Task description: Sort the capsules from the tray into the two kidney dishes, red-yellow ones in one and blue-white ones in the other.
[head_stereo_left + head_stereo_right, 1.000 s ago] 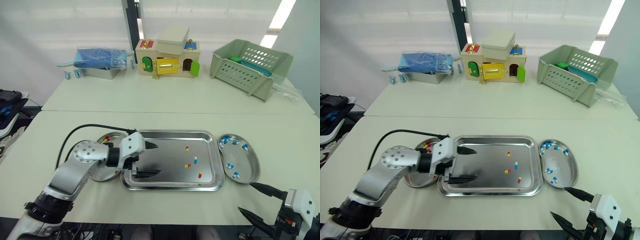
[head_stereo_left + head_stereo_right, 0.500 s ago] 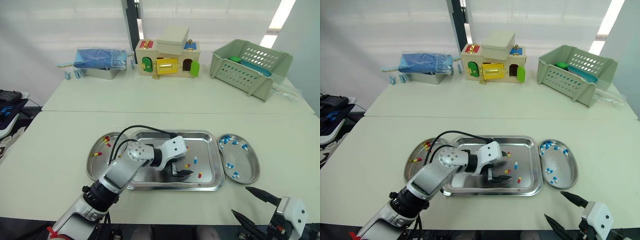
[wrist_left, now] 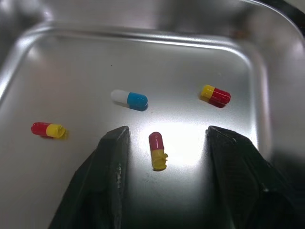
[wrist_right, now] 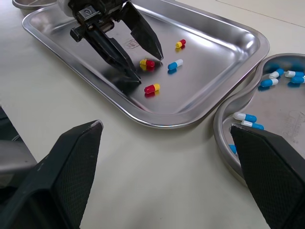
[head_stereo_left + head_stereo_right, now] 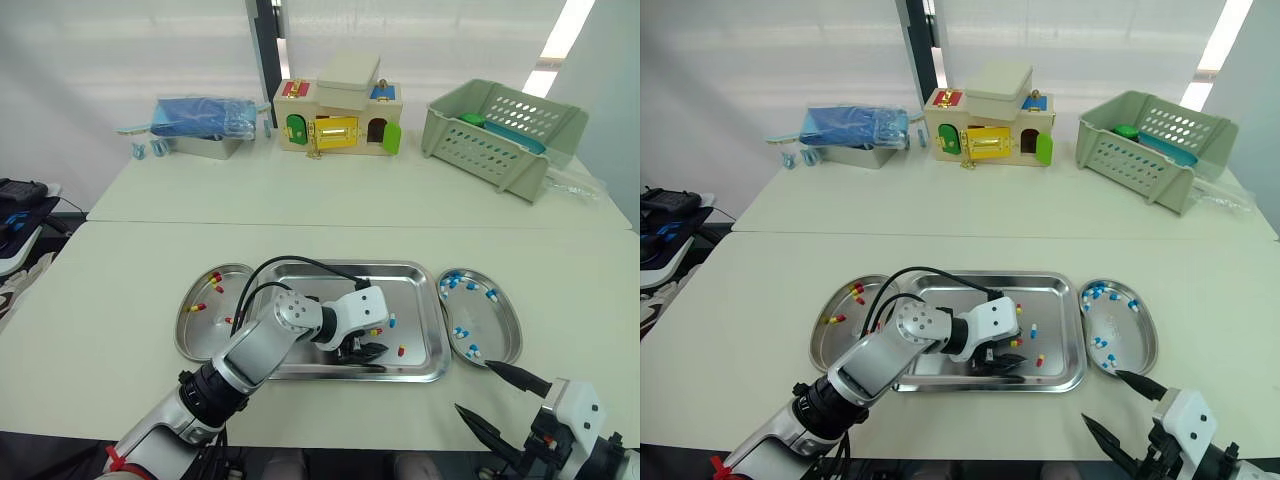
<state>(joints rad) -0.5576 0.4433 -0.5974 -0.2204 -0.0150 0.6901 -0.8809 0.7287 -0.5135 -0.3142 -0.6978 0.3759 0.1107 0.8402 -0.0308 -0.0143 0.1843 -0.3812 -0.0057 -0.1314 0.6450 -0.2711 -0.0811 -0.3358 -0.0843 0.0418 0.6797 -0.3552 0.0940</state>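
Note:
Several capsules lie in the steel tray [image 5: 420, 272]: a blue-white one [image 3: 129, 98] and three red-yellow ones. My left gripper [image 5: 368, 338] is down in the tray's right half. It is open, and its fingers [image 3: 112, 157] straddle a red-yellow capsule [image 3: 157, 150] with a gap on each side. The left kidney dish [image 5: 197, 338] holds a few red-yellow capsules [image 5: 213, 279]. The right kidney dish [image 5: 502, 332] holds several blue-white capsules [image 5: 452, 280]. My right gripper [image 5: 475, 387] hovers open and holding nothing near the table's front edge, below the right dish.
At the back of the table are a toy house [image 5: 338, 118], a green basket [image 5: 500, 135] and a metal box with a blue bag [image 5: 200, 125]. A black cable [image 5: 300, 265] loops over the tray beside my left arm.
My left gripper has travelled from the tray's left end to the capsules on the right and has narrowed around one. The right gripper has barely shifted.

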